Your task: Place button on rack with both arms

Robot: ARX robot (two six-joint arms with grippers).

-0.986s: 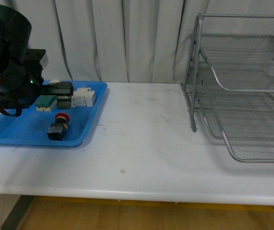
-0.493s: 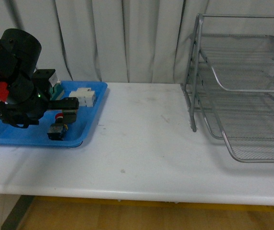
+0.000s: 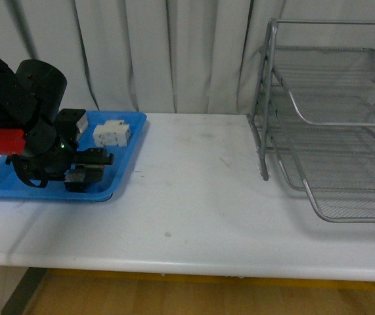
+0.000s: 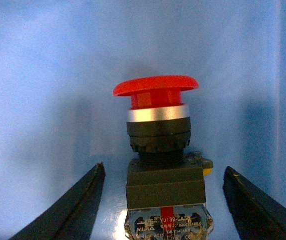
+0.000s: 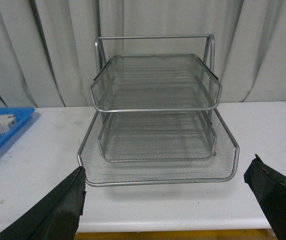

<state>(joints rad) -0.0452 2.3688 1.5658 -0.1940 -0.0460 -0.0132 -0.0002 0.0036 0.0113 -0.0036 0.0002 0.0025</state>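
- Over the blue tray (image 3: 3,188) at the left of the tabletop (image 3: 200,197), the left end effector (image 4: 164,169) is hanging open. Its two dark fingers (image 4: 72,215) are flanking the button (image 4: 158,125), with a clear gap on each side and no contact.
- The button is lying on the tray floor, roughly centred between those fingers. Its red cap is pointing away from the wrist camera, and the silver ring and dark blocky body are sitting closer to it.
- The step in hand is, by my judgement, the grasp. The fingertips are only reaching level with the top of the body, so sliding a little further along it before closing should give a deeper hold.
- Closing on the flat sides of the body looks safer than on the rounded cap or ring, where the pads could be slipping off.
- Both fingers meeting the button together matters here, because one landing first may push it across the smooth tray.
- The white blocky component (image 3: 111,133) is lying farther back in the tray, apart from the button, so a straight lift should be clearing it.
- The right end effector (image 5: 166,170) is also open and holding nothing, and it is facing the rack (image 3: 331,125).
- The rack is standing at the right of the tabletop, well apart from the tray, with its lowest tray reaching toward the near side. A handover between the two arms over the bare middle probably lies ahead.
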